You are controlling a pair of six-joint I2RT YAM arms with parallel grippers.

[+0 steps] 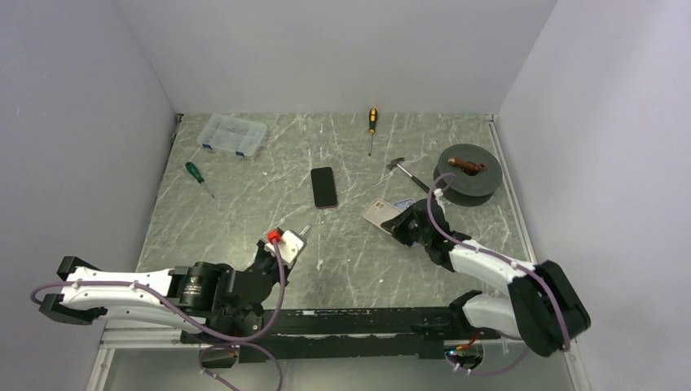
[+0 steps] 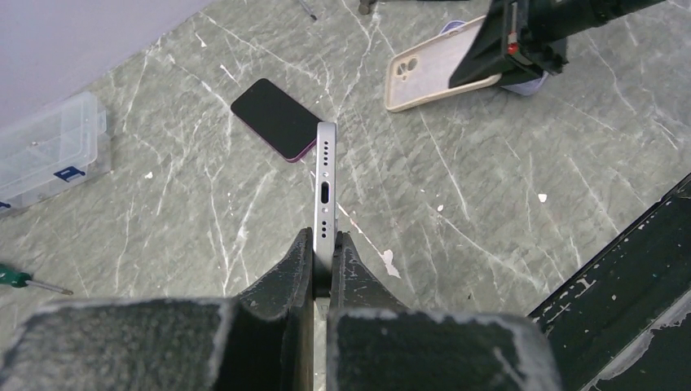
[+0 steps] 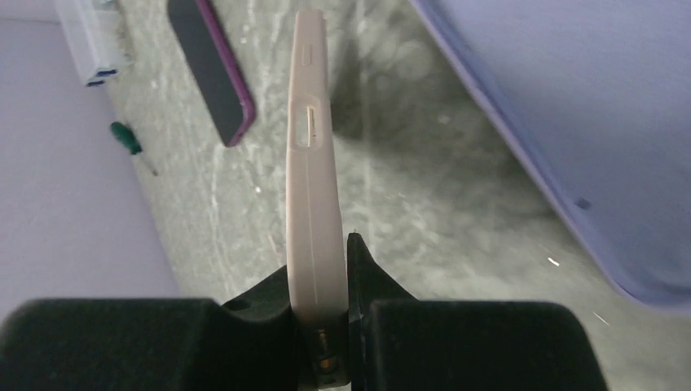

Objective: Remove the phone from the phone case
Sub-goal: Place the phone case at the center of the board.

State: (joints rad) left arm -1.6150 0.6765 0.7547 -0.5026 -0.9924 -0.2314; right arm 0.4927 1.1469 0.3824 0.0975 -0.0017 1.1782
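Observation:
My left gripper [image 1: 287, 243] is shut on a silver phone [image 2: 325, 183], held on edge above the table with its port end facing the wrist camera; in the top view the phone [image 1: 296, 241] sits at the fingertips. My right gripper [image 1: 406, 225] is shut on an empty beige phone case [image 1: 379, 214], held edge-up in the right wrist view [image 3: 312, 187] and seen from the left wrist view [image 2: 424, 73]. The phone and the case are well apart. A dark phone in a purple case [image 1: 323, 187] lies flat mid-table. A lavender case [image 3: 587, 122] lies under the right gripper.
A clear organizer box [image 1: 235, 134] and a green screwdriver [image 1: 195, 173] are at the back left. A yellow screwdriver [image 1: 371, 126], a hammer [image 1: 405, 171] and a dark spool [image 1: 468, 173] are at the back right. Walls enclose the table on three sides.

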